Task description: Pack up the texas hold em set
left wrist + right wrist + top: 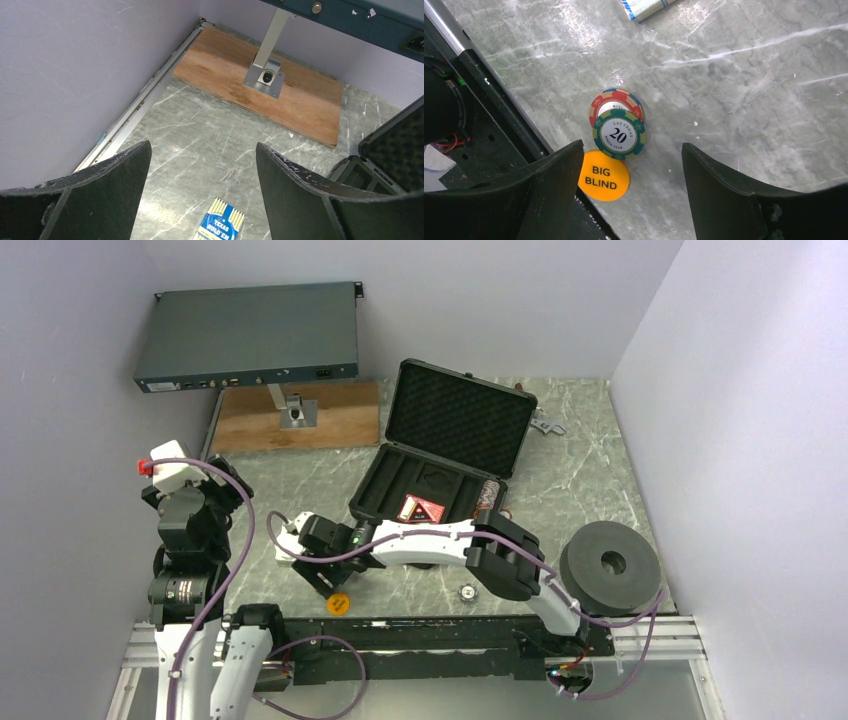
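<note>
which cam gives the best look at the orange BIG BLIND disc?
Right wrist: the orange disc sits close up, with its BIG BLIND lettering readable. Top external shows it only as a small orange dot. Left wrist doesn't show it.

The marbled worktop [749, 75] carries two overlapping chips [619, 134] and an orange disc [603, 176] under the right hand [631, 146], with a card deck [644, 7] beyond its fingertips.

Chips [618, 131], perhaps two, beside orange disc [604, 176]

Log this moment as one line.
right tool open over two overlapping chips | BIG BLIND disc beside them | left tool open high above worktop | case open
</note>
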Robot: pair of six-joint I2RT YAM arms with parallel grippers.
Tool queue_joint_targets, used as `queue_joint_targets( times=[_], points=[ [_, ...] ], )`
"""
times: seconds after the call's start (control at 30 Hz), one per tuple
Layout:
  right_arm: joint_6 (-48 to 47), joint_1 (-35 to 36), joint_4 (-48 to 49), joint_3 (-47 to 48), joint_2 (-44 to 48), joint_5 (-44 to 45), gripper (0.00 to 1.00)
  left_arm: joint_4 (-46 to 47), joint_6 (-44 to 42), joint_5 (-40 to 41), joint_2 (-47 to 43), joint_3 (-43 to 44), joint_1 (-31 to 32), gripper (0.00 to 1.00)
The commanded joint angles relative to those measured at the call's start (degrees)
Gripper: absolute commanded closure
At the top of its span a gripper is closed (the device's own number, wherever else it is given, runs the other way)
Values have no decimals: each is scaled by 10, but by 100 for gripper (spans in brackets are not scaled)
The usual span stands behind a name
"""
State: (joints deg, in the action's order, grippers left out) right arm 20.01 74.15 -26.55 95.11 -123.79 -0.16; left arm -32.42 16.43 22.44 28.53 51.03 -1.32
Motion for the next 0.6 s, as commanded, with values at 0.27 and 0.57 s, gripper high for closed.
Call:
queue_joint_targets(
  times=[0.27,0.57],
  points=[
    [11,11,-11,29,-17,15,30,6,11,20,-4,2,-5,17],
    [11,17,-15,38,-23,11,39,7,10,17,-3,1,-5,17]
  ],
)
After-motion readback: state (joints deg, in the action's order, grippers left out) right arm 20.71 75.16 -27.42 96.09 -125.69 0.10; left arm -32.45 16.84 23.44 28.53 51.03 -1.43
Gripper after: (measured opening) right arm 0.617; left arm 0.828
